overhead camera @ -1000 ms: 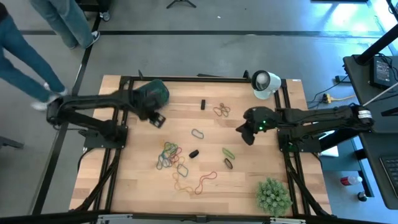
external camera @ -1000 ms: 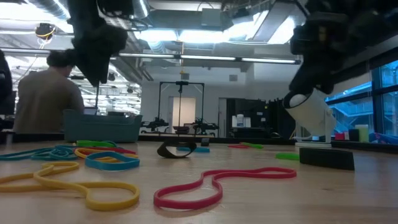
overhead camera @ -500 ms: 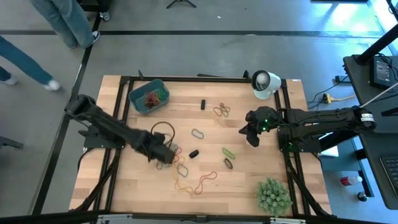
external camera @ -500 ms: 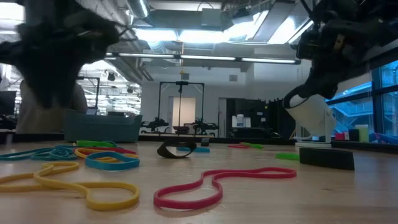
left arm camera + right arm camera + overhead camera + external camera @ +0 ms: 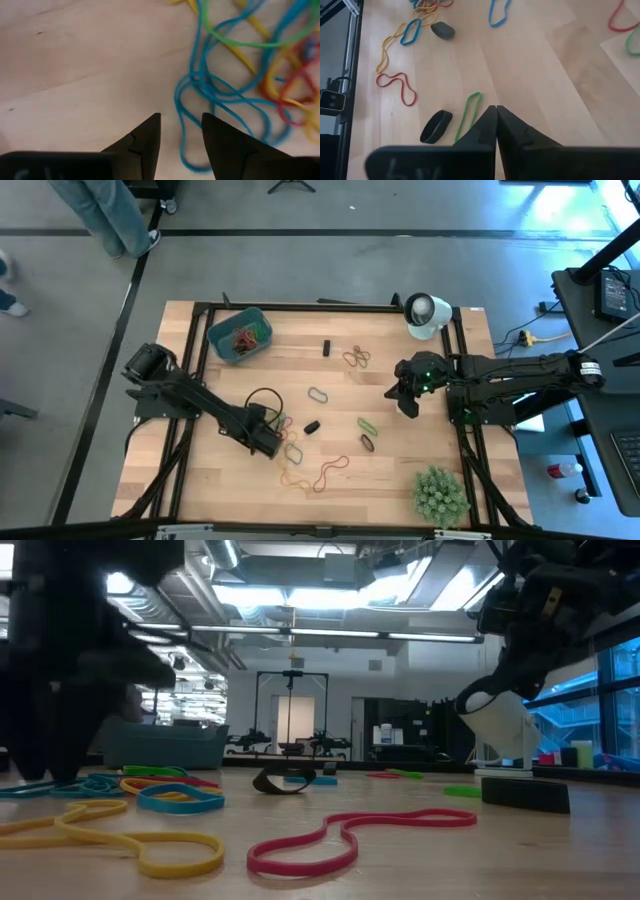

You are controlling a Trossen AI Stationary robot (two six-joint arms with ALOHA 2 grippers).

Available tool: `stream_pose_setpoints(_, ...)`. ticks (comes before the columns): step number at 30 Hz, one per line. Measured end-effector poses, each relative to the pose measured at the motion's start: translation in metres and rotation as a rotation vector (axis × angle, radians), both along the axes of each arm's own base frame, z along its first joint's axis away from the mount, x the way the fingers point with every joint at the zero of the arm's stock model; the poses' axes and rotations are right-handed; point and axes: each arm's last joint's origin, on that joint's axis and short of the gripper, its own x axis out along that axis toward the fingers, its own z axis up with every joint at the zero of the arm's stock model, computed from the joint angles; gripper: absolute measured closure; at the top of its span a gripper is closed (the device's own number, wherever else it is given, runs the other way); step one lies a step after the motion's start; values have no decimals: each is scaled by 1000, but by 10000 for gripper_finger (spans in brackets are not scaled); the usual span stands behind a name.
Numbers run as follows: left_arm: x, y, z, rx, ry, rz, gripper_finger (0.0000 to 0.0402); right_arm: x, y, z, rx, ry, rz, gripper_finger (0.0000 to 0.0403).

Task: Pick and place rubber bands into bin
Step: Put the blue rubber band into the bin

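bin (image 5: pixel 240 334) sitting at table's far-left corner, holding several red, green, orange bands | rubber bands (image 5: pixel 279 435) lying loose mid-table | left gripper (image 5: pixel 181 136) hovering narrowly parted over blue band (image 5: pixel 200 100) | right gripper (image 5: pixel 496 125) waiting pinched together, empty, right of centre

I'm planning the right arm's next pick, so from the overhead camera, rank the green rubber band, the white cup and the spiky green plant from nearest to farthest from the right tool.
Measured from the right tool:
1. Green rubber band, just beside it toward the table's middle.
2. White cup, at the far right corner.
3. Spiky green plant, at the near right edge.
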Motion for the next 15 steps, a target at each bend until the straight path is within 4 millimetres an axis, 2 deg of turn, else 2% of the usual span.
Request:
stream_pose_setpoints(4, 3, 0, -11, 0, 28, 3, 287, 0, 0, 0, 7, 2, -6, 386)
stream_pose_setpoints(9, 5, -2, -10, -25, -1, 5, 384, 0, 0, 0, 15, 8, -11, 393)
stream_pose_setpoints(12, 2, 0, 1, -51, -40, 6, 396, -1, 1, -1, 16, 16, -8, 395)
stream_pose_setpoints(15, -9, 3, 29, -76, -79, 46, 398, -1, 1, -1, 16, 19, -6, 392)
